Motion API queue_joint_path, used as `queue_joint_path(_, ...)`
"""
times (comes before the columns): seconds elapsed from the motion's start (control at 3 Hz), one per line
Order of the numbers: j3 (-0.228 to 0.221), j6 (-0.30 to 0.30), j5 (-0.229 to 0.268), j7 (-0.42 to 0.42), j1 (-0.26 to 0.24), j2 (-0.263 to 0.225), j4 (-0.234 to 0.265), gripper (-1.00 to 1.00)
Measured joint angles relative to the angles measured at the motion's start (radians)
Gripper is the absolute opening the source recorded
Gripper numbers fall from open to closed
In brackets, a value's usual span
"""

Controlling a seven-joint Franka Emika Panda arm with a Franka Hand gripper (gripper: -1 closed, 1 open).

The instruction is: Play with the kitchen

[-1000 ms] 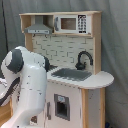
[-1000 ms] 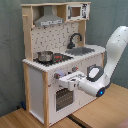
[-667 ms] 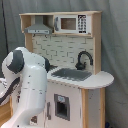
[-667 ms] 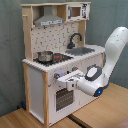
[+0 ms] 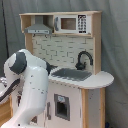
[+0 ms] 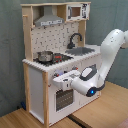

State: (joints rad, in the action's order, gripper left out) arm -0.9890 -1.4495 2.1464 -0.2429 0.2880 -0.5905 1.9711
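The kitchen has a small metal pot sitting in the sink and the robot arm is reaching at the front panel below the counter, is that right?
Not quite. The pot sits on the hob, not in the sink; the second exterior view shows this. The rest holds: the arm's gripper is at the front of the kitchen, just below the counter.

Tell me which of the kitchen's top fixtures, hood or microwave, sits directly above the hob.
The grey hood sits above the hob; the microwave sits above the sink.
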Motion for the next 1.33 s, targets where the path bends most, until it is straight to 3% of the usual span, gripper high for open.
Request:
queue_joint_path(0.33,0.001,-0.006,0.001,-0.082,0.005,-0.035,-0.047,1.0)
queue_joint_path(0.67,0.001,-0.026,0.002,-0.122,0.01,-0.039,-0.065,1.0)
queue_joint_path(1.0,0.001,-0.027,0.002,-0.124,0.011,-0.039,-0.068,-1.0)
queue_joint_path(1.33,-0.001,-0.025,0.009,0.014,0.021,-0.058,-0.089,-1.0)
